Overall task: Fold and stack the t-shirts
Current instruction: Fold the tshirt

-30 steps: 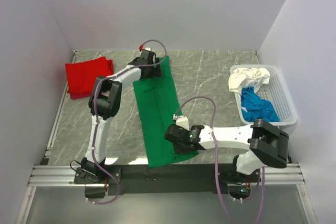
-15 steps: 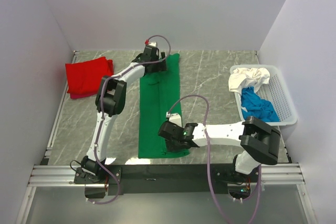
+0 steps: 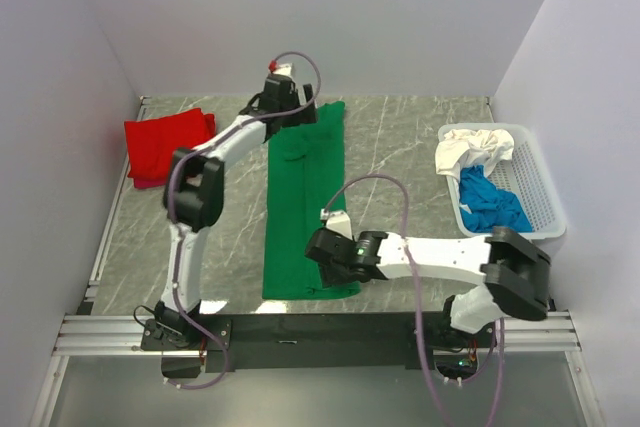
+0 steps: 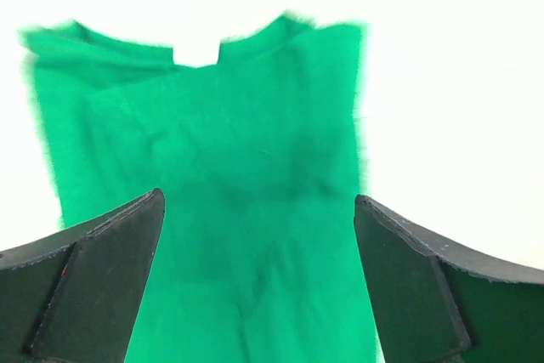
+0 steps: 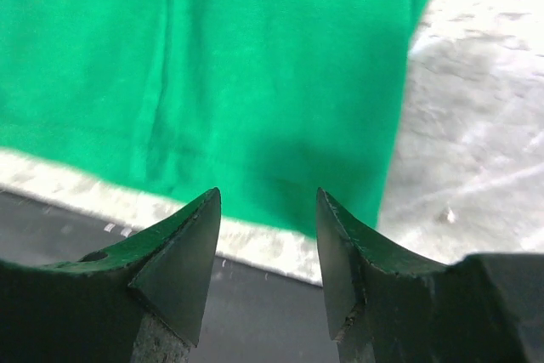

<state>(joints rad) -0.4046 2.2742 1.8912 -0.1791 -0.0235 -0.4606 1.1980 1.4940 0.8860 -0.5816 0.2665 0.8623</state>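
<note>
Now see the green t-shirt [image 3: 305,197] stretched flat on the tabletop [image 3: 400,137], long axis running from near edge to far, left tool [image 4: 257,201] spread wide and empty over its collar end, right tool [image 5: 267,197] apart and empty at the near hem.

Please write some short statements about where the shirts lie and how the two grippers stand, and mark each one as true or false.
1. The green t-shirt lies on the table as a long narrow strip. True.
2. The red t-shirt lies in the basket. False: it lies on the table at the far left, and the basket holds the white t-shirt and the blue t-shirt.
3. The left gripper is shut on the green t-shirt's collar. False: its jaws stand wide open with nothing between them.
4. The right gripper is open, above the green t-shirt's near end. True.
5. The white neck label shows at the green t-shirt's far end. True.
</note>
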